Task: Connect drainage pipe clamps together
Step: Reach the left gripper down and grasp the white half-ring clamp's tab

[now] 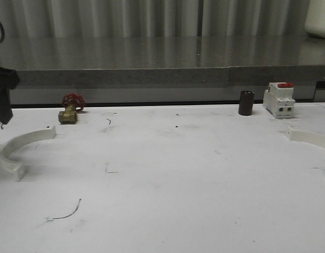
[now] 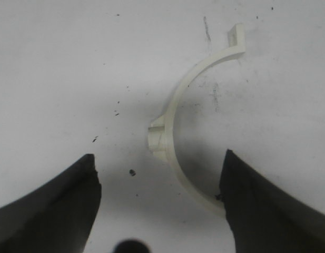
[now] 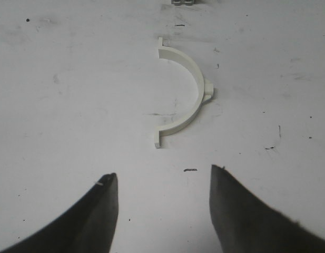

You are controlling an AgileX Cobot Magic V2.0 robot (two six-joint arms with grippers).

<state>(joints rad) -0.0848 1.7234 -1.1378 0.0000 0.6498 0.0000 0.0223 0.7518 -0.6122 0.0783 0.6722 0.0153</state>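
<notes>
Jaws of the left gripper [image 1: 1,113] cannot be judged from the front view, where just a dark part of it hangs at the far left edge above the white desk [image 1: 167,190]. Below it lies the left clamp half [image 1: 20,150], a white half-ring flat on the desk. The right clamp half [image 1: 309,138] shows partly at the far right edge, so the two halves lie well apart. Along the back of the desk stand a brass valve with a red handle [image 1: 70,109], a dark cylinder [image 1: 246,103] and a white breaker with a red top [image 1: 279,99].

From the left wrist view, the left gripper [image 2: 159,211] has its jaws spread wide and holds nothing. The left clamp half [image 2: 178,132] lies on the desk between them, its lower end close to one finger [image 2: 262,211]; whether they touch cannot be told.

From the right wrist view, the right gripper [image 3: 162,211] also has wide, empty jaws. The right clamp half [image 3: 186,89] lies flat on the desk, apart from the fingers, its side nub turned away from its open side.
</notes>
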